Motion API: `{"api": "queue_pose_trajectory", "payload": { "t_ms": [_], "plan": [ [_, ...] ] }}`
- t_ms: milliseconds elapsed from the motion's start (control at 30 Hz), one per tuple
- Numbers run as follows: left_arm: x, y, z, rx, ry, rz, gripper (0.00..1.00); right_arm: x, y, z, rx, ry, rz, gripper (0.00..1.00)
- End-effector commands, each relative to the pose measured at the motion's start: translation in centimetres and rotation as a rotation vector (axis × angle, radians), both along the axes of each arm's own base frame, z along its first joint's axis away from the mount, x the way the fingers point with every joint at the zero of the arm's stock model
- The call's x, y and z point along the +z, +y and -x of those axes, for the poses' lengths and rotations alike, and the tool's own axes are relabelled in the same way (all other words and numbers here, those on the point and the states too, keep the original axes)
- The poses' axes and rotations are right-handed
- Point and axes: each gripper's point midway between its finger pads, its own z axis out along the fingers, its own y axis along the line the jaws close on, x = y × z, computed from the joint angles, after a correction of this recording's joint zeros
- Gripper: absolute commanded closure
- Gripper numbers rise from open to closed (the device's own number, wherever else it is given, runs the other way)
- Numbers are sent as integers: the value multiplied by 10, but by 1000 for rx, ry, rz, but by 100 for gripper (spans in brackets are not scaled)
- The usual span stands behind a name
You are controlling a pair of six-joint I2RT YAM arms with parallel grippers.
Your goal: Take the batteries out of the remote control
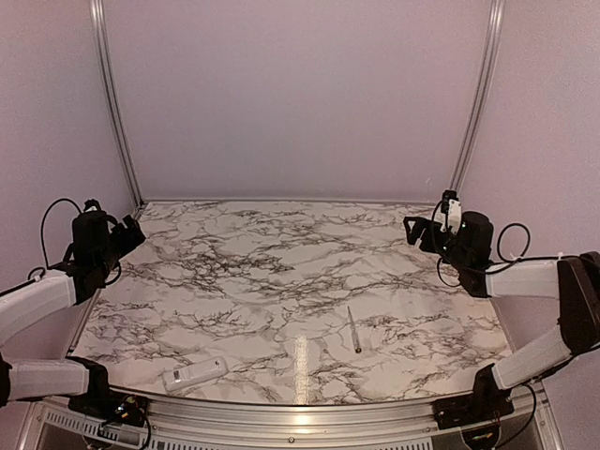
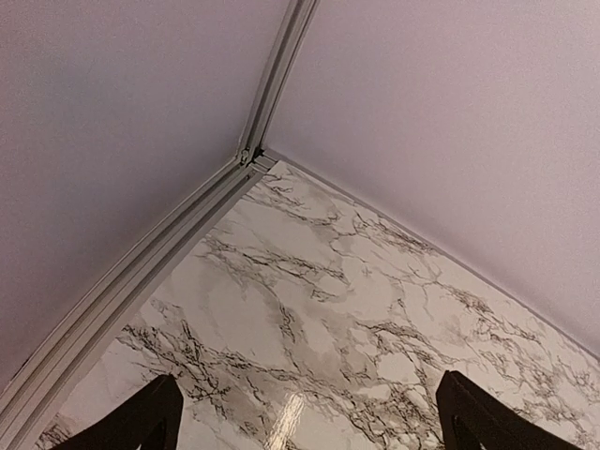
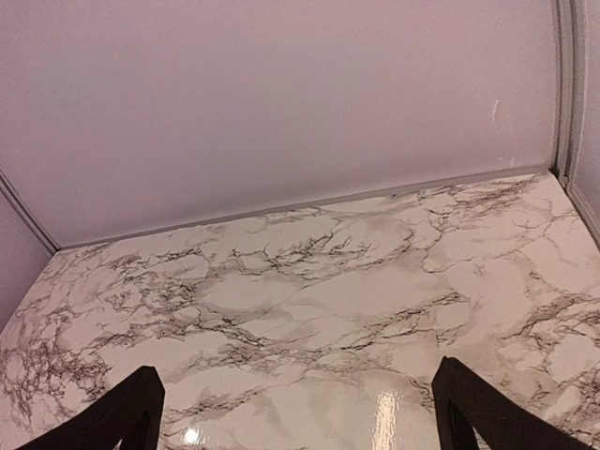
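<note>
The left end effector (image 1: 129, 234) hung over the left edge of the marble tabletop (image 1: 281, 253), its fingers (image 2: 141, 422) spread wide, with nothing in them. The white remote control (image 1: 195, 374) lay flat near the front edge, on the left side. A thin grey stick (image 1: 353, 330) lay well apart to its right. The right end effector (image 1: 414, 232) hung at the right edge, also spread wide and holding nothing.

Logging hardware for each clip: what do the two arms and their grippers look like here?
The left arm and right arm have white tubular links with black joints. The left gripper and right gripper are black, with dark tapered fingers. Black cables loop beside each wrist; a small white part sits atop the right one.
</note>
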Motion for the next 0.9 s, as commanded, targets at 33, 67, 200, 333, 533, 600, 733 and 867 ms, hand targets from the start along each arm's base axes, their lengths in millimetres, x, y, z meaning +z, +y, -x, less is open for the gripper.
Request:
{"api": "queue_pose_trajectory", "payload": {
  "t_ms": [33,67,200,333,533,600,733,867],
  "plan": [
    [-9,-15,17,-59,54,-7,1,11,24,-4,127,-28,6,2],
    [-12,-17,20,-64,62,-10,1,11,24,-4,131,-25,4,2],
    [-15,-23,30,-75,78,-21,1,9,35,-6,170,6,11,2],
    [-22,-30,40,-85,106,-40,1,10,52,-4,218,19,43,2],
    [-33,-40,52,-115,141,-44,1,14,102,14,417,-24,114,2],
    [-37,-41,57,-124,144,-38,1,12,122,20,479,-28,158,2],
    [-44,-44,65,-149,152,-16,1,-1,172,35,623,-14,263,2],
    [-51,-44,71,-160,168,-12,1,-5,210,52,740,-49,310,2]
  ]
}}
